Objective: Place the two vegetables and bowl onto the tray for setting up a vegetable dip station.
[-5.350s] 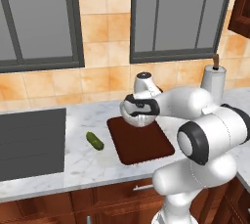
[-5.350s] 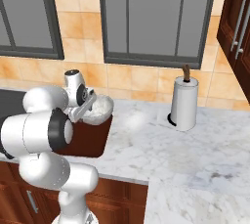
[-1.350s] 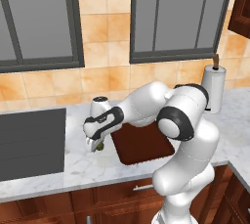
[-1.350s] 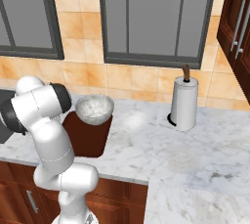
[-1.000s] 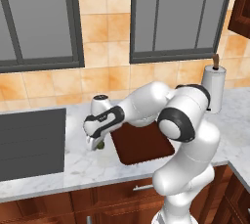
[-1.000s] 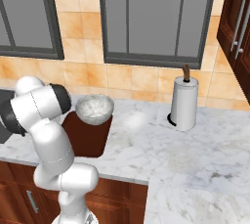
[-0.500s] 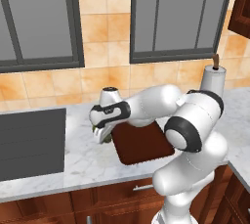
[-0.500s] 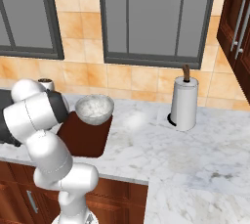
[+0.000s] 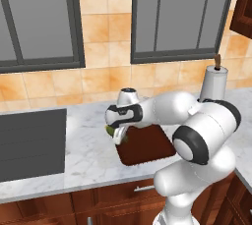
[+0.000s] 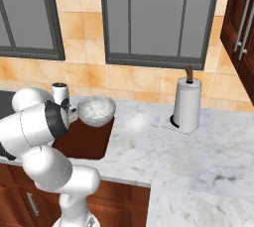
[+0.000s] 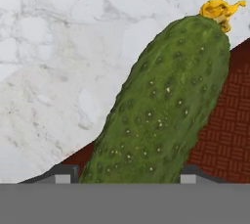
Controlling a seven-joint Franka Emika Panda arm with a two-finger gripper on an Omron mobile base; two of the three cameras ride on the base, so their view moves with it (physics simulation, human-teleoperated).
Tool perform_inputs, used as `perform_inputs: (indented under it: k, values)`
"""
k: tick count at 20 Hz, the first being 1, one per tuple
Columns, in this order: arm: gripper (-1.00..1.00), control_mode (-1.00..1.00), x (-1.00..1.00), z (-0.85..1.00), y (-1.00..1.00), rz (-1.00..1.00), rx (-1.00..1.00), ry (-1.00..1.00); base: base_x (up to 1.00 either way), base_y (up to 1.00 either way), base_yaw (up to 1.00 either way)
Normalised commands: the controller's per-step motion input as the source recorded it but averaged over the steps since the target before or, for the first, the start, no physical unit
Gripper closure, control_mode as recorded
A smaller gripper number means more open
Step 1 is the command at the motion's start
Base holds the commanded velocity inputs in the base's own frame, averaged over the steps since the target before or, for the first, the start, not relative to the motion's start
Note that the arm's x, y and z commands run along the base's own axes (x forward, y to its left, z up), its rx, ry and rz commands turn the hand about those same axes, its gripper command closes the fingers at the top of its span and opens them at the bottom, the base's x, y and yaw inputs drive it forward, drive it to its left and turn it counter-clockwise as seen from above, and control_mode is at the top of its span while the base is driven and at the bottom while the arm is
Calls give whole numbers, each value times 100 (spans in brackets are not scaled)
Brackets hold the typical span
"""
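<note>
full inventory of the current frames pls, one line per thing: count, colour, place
cucumber: 1, dark green with a yellow tip, between the finger tips, over the tray's left edge
tray: 1, dark reddish-brown, on the counter in front of the robot
bowl: 1, white-grey speckled, on the tray's far end
paper towel roll: 1, white on a brown spindle, upright on the counter near the wall, right of the tray
cooktop: 1, dark grey, flat on the counter left of the tray
counter: 1, white marble, over brown cabinets
windows: 2, dark-framed, in the orange tiled wall
gripper: 1, dark, shut on the cucumber
</note>
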Motion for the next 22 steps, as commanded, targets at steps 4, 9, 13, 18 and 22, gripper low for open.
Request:
perform_inputs:
  k: [4,9,13,18,22]
  values:
    - [100,-100,0,-12,-44,8,0,-8,0,0,0]
    - [100,-100,-1,-11,-37,7,0,-7,0,0,0]
    - [100,-100,-7,0,-5,1,0,-2,0,0,0]
    - [100,-100,-14,0,0,0,-2,-8,0,0,0]
    - [100,-100,-12,0,0,0,-5,-15,0,0,0]
